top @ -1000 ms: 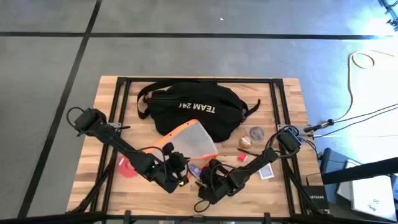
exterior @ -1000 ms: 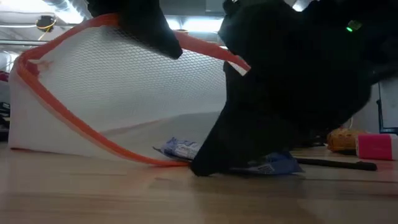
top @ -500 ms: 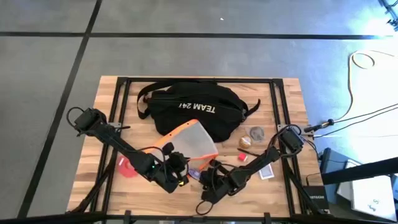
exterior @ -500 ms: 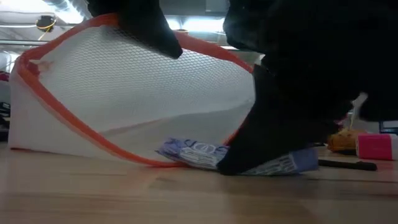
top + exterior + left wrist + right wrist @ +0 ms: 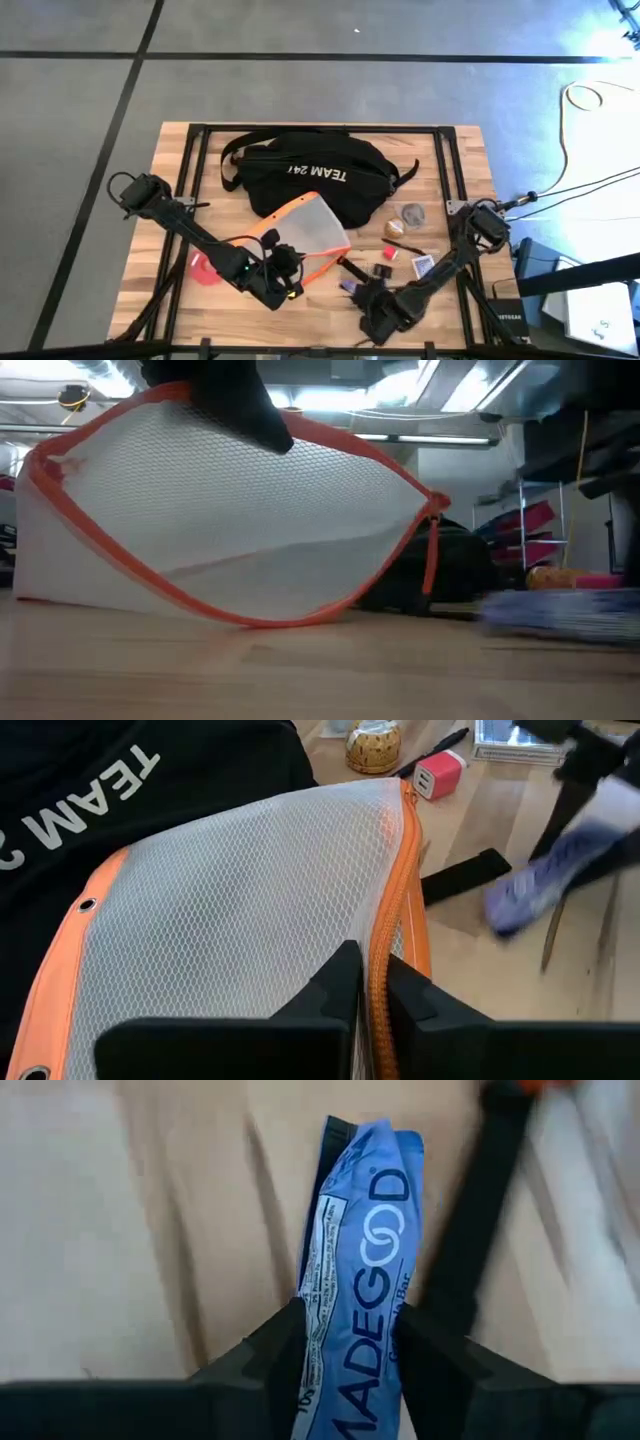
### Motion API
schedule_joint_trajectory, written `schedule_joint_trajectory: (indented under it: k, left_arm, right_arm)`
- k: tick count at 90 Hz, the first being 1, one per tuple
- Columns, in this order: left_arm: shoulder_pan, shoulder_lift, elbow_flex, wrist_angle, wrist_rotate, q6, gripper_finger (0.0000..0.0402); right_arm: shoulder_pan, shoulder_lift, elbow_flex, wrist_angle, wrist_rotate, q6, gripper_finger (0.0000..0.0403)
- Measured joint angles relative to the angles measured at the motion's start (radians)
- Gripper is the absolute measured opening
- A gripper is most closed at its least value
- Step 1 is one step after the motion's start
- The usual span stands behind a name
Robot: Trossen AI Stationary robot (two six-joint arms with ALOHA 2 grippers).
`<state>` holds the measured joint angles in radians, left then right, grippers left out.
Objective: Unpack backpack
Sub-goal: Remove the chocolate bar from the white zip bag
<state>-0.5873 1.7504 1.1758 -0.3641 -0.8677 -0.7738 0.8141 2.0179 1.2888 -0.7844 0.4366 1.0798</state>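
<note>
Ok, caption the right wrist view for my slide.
Right pincer shut on a blue snack bar, held above the wooden table.

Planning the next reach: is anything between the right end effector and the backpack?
Yes. The right end effector, shut on a blue bar, sits at the table's near edge. Between it and the backpack lie the mesh pouch, held by the left end effector, and a black marker.

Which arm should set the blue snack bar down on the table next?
Right. The right gripper already has the blue snack bar between its fingers above bare wood, while the left gripper is clamped on the mesh pouch rim.
</note>
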Motion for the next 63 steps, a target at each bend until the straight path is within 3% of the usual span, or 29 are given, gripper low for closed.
schedule_joint_trajectory:
  k: [40,63]
  left_arm:
    - [0.0,0.0,0.0,0.001,0.0,0.0,0.0]
    - [0.001,0.0,0.0,0.002,0.0,0.0,0.0]
  right_arm:
    - [0.235,-0.003,0.002,-0.478,-0.043,0.636,0.0123]
    - [0.266,-0.005,0.003,-0.518,-0.091,0.812,0.0123]
